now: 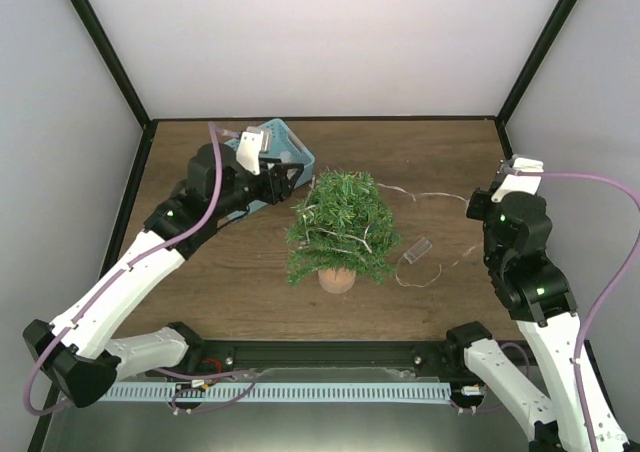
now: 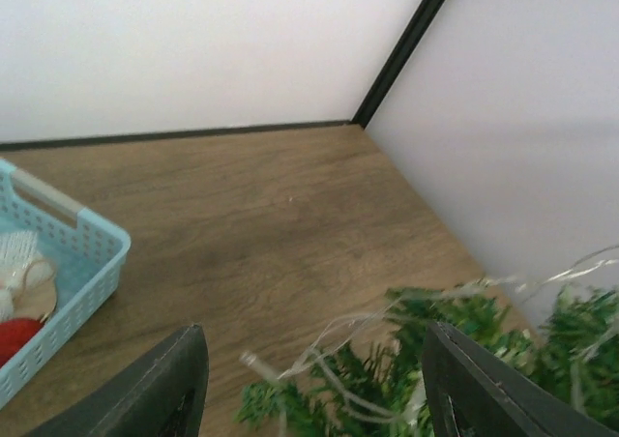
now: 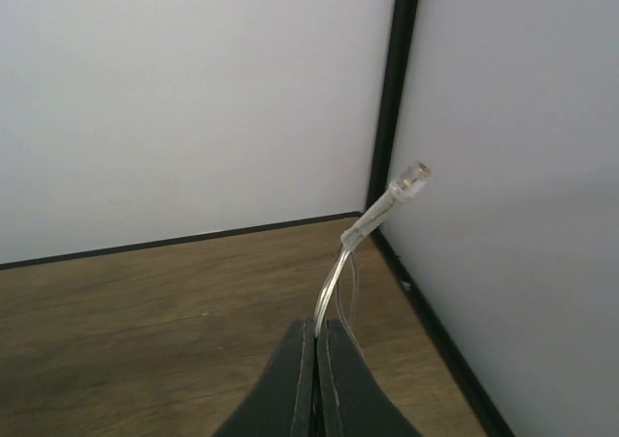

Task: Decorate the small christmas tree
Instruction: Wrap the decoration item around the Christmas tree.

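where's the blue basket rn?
Top view: the light-blue basket sits far-left on the table, partly behind the left gripper, just up-left of the small christmas tree.

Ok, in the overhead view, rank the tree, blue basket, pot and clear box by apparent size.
1. the small christmas tree
2. the blue basket, partly hidden by the left arm
3. the pot and the clear box look about alike, so I won't rank them

The left arm (image 1: 140, 262) reaches forward, elbow bent; the left gripper (image 2: 314, 384) sits level, fingers (image 2: 174, 389) spread wide with nothing between them. The right arm (image 1: 540, 292) folds upright; the right gripper (image 3: 316, 333) pinches a thin wire (image 3: 334, 282) rising from its tips.
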Controlling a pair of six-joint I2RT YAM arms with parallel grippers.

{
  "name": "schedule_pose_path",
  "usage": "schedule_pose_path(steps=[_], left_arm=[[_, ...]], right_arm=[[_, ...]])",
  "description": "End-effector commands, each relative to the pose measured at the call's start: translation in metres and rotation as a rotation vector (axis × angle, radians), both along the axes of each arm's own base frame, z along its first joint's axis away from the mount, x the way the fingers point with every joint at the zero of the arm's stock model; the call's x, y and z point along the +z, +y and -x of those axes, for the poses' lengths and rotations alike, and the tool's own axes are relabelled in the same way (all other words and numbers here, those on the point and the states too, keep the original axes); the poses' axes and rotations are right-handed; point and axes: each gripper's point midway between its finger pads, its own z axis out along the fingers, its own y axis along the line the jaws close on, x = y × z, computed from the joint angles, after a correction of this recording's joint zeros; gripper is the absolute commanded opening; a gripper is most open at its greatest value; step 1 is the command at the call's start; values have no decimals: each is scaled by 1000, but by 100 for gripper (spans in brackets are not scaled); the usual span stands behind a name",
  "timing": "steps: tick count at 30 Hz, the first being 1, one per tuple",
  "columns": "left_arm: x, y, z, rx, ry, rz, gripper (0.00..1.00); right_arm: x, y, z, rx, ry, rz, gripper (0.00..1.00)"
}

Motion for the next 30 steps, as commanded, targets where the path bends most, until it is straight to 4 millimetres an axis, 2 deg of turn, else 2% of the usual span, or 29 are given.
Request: schedule_pose_path(steps=[1,5,8,15,19,22,26,30], left_arm=[[-26,8,1,23,33,-52,62],[-33,15,5,39,36,-78,62],[-30,23,9,58,19,-97,62],[-26,30,23,46,-15,-104,61],[-25,20,39,-23,-51,-110,60],[-16,14,49,-52,-95,-101,60],[-5,8,60,-84,-127,-88,60],[2,8,68,-100,-145,-82,60]], right_arm=[[16,-31,2,-193,-47,82,1],[35,-41,10,-249,-72,94,1],[27,-30,15,-162,-18,70,1],[-20,30,36,228,164,-71,1],[-9,68,56,471,174,-142,1],[-2,105,66,686,209,-193,1],[-5,147,86,946,262,-303,1],[-2,169,108,1138,222,-350,1]])
